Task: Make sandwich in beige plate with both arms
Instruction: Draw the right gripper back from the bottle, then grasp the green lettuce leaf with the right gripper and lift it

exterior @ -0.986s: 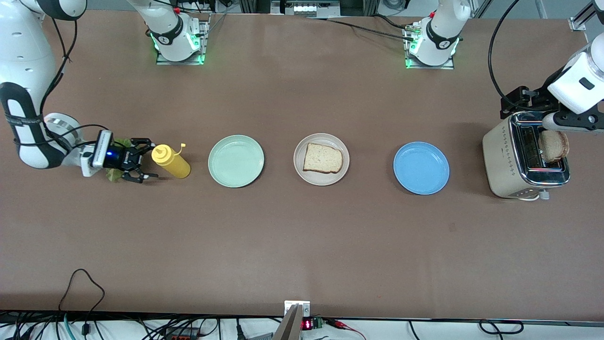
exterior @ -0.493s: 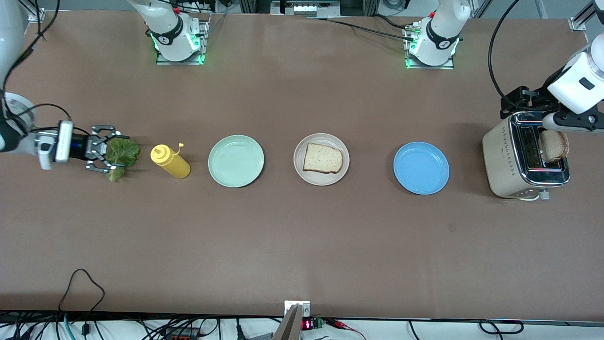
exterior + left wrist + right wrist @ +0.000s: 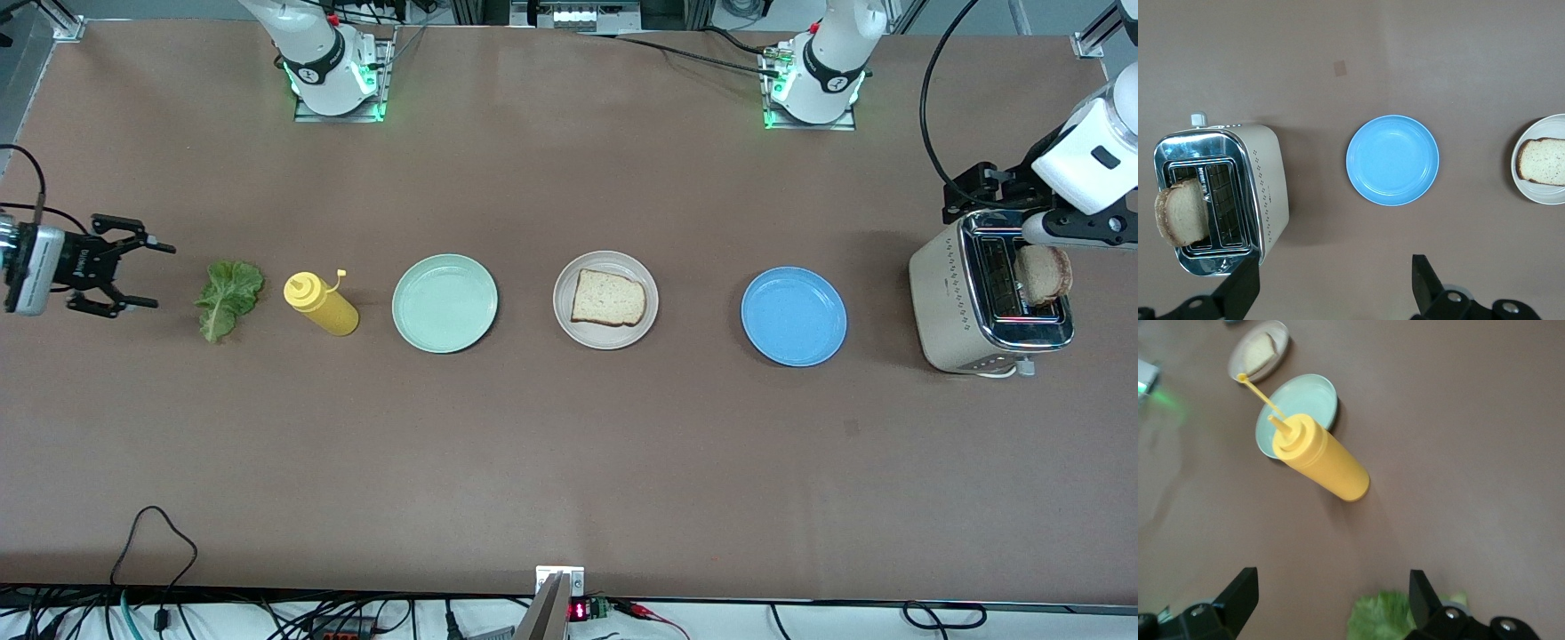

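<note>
Green ruffled lettuce leaf (image 3: 228,298) lies ungrasped beside the spread right end effector (image 3: 124,276), needing pickup; the left end effector (image 3: 1331,287), also spread, hovers over the toaster (image 3: 982,298).

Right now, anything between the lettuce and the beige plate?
Yes. The yellow mustard bottle and the mint-green plate stand in the row between the lettuce leaf and the beige plate, which already holds one bread slice. The open right gripper is beside the leaf.

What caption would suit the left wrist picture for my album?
Open left gripper beside a toaster with a bread slice sticking up, blue plate alongside.
</note>
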### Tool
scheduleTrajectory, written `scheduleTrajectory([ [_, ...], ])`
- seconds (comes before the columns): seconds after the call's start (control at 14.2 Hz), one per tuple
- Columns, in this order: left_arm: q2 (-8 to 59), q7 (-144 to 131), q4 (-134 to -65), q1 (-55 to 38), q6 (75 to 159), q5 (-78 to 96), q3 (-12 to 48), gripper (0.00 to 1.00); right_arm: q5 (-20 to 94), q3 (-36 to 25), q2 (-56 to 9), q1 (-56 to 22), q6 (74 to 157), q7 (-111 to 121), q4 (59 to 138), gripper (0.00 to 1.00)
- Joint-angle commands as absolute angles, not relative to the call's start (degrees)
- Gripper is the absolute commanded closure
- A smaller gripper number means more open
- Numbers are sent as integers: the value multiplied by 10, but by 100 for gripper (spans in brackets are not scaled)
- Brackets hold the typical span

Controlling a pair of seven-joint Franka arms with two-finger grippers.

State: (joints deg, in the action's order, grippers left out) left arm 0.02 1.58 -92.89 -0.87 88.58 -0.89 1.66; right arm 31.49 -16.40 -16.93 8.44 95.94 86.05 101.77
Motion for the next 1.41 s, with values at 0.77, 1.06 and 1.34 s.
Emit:
scheduleTrajectory([
  [0.77, 6, 27, -914, -6, 873, -4, 16, 0, -19, -163, -204, -76, 1100, 107, 1023, 0],
  [1.06, 6, 28, -914, -6, 874, -4, 16, 0, -31, -164, -225, -70, 1221, 105, 1102, 0],
  [1.34, 6, 27, -914, -6, 874, -4, 16, 0, -32, -165, -259, -63, 1316, 106, 1147, 0],
])
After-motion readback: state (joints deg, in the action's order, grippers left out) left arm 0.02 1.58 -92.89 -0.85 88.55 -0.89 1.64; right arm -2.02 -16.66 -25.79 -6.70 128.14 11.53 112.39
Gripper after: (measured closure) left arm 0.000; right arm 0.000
